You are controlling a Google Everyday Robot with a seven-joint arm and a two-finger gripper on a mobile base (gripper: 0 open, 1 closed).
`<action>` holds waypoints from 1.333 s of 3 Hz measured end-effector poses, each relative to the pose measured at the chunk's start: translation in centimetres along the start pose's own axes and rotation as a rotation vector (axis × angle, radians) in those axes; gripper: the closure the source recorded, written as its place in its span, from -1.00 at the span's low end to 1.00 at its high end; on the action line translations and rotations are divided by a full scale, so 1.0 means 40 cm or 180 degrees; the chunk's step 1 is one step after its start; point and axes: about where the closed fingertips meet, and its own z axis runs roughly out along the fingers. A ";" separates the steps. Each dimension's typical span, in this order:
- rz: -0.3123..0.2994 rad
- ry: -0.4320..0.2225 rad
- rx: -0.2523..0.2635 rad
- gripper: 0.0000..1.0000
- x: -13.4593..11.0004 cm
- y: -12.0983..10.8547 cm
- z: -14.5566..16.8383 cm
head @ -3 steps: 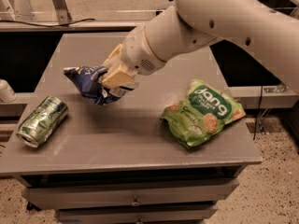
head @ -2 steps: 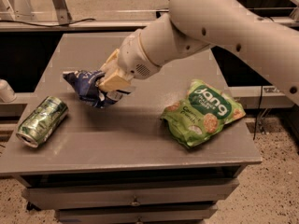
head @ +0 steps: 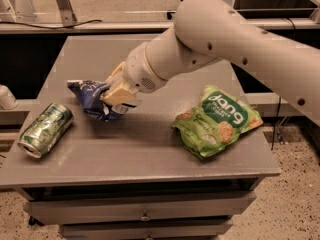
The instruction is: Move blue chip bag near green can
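The blue chip bag (head: 91, 98) is a small crumpled dark blue foil bag at the left-middle of the grey table (head: 150, 149). My gripper (head: 116, 95) is opening at the bag's right side, its tan fingers (head: 120, 93) letting go of the foil. The bag sits low, at or just above the tabletop. The green can (head: 45, 130) lies on its side near the table's front left edge, a short gap down and left of the bag, its silver end facing the front.
A larger bright green "dang" snack bag (head: 217, 120) lies flat on the right part of the table. My white arm (head: 225, 39) reaches in from the upper right. Drawers (head: 145, 215) are below the tabletop; a rail (head: 80, 26) runs behind the table.
My gripper has carried the blue chip bag a little to the left and down, closer to the green can. The can and the green bag have not moved.
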 end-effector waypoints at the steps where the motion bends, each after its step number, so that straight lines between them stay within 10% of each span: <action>1: 0.0065 -0.0017 -0.0033 -0.26 0.009 0.011 0.016; 2: 0.0116 -0.0025 -0.0062 -0.76 0.018 0.021 0.026; 4: 0.0149 -0.0025 -0.0076 -1.00 0.025 0.027 0.028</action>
